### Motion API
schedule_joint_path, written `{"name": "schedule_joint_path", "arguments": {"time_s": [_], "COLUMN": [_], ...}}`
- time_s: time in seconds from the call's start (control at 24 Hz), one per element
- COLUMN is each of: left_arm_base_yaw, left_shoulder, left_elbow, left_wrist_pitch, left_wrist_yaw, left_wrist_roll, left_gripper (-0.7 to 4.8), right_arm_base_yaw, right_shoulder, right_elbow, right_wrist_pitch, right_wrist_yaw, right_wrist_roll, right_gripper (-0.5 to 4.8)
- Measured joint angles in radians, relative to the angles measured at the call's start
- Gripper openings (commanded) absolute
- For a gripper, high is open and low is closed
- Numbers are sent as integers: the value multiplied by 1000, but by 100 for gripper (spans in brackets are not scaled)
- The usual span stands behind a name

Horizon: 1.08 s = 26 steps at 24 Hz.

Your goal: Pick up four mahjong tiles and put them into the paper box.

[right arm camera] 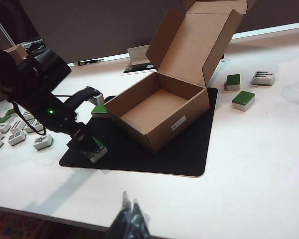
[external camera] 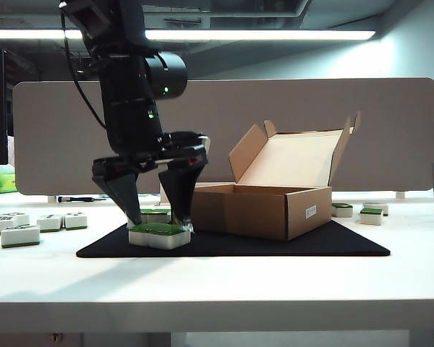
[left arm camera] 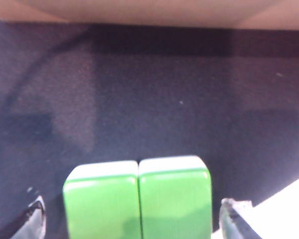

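The left gripper (external camera: 161, 223) stands wide open over two mahjong tiles (external camera: 159, 235) lying side by side, green faces up, near the mat's (external camera: 289, 244) front left corner, holding nothing. The empty paper box (external camera: 275, 206) sits open on the mat's back half. The right gripper (right arm camera: 129, 219) hangs above the table's (external camera: 224, 282) front edge, fingers together, empty.

Between the left claw's (external camera: 161, 220) spread fingers, two glossy green-and-white plastic tiles (left arm camera: 137, 199) sit on a matt, grainy black mat (left arm camera: 154, 94); beside it, a dull brown cardboard box (external camera: 278, 208).
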Motion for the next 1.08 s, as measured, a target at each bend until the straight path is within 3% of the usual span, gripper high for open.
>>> {"name": "schedule_joint_path", "arguments": {"time_s": [0.12,0.17,0.29,0.33,0.46,0.54,0.62,0.71,0.87,1.08], "left_arm_base_yaw": [0,0,0,0,0,0,-1,-7,-21,-26], "left_shoulder": [32,42,47,48,48,59,58,51,73,151], "left_elbow": [0,0,0,5,12,96,227,315,316,316], "left_wrist_pitch": [20,20,23,23,1,-141,-193,-123,84,130], "left_wrist_yaw": [0,0,-4,-4,2,69,102,106,92,53], "left_wrist_roll": [-26,-26,-26,-30,-30,-85,-116,-117,-115,-66], "left_gripper": [479,451,292,268,268,268,268,268,267,268], "right_arm_base_yaw": [0,0,0,0,0,0,0,0,0,0], "right_shoulder": [0,0,0,0,0,0,0,0,0,0], "right_elbow": [0,0,0,0,0,0,0,0,0,0], "right_wrist_pitch": [0,0,0,0,0,0,0,0,0,0], "right_wrist_yaw": [0,0,0,2,3,4,4,3,4,4], "right_wrist_roll": [0,0,0,0,0,0,0,0,0,0], "right_gripper": [-1,-1,-1,-1,-1,-1,-1,-1,-1,-1]}}
